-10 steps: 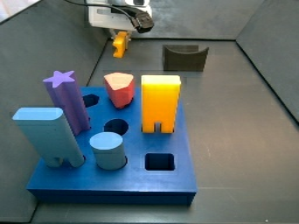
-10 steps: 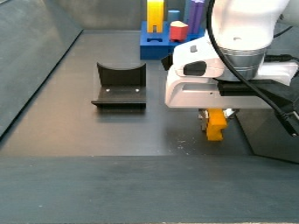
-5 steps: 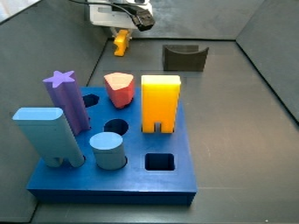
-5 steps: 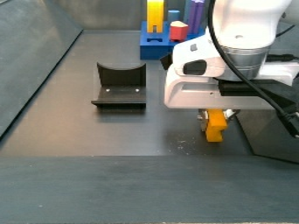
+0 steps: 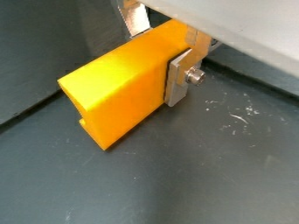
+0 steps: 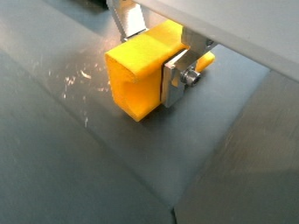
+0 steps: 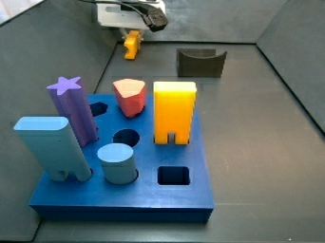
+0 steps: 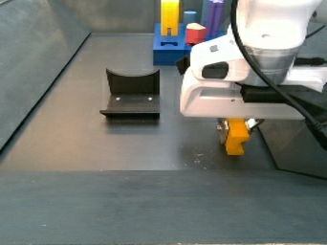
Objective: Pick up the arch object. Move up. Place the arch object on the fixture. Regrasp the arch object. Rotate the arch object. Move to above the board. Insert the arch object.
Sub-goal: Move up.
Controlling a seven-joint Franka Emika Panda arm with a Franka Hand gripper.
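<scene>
**Arch object clamped, hanging above the floor**

My gripper [image 8: 235, 125] is closed on the arch object [image 8: 235, 136]; in both wrist views my silver fingers [image 5: 179, 77] press its flat sides [image 6: 142, 72]; it hangs below me, clear of the grey floor [image 8: 115, 153], in a side view; the fixture [image 8: 130, 94] stands well apart from it; the board [image 7: 127, 180], with its pegs and big yellow block [image 7: 174, 112], lies at the far end from me.

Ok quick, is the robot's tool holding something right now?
Tool: closed on the arch object, held above the floor, away from the fixture.
</scene>
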